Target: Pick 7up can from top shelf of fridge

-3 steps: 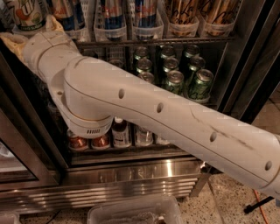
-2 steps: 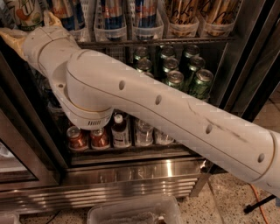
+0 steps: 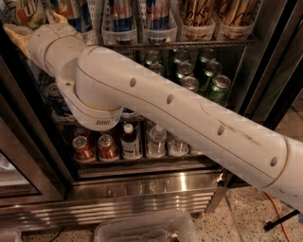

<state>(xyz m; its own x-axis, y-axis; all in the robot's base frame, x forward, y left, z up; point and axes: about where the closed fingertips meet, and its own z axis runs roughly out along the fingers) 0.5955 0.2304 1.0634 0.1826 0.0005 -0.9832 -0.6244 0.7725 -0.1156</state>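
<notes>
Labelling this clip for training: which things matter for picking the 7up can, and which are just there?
Job: 7up can, top shelf, fridge, claw at top left by the can.
Just there: green cans, red cans, water bottles, plastic tub.

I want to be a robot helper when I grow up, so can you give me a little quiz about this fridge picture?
1. True or false: the gripper is up by the 7up can at the left end of the top shelf.
2. What colour are the short cans under that shelf on the right? A green, B purple, C yellow.
3. Fill in: the red cans stand on the ___ rack of the fridge.
Key: 1 true; 2 A; 3 bottom.
</notes>
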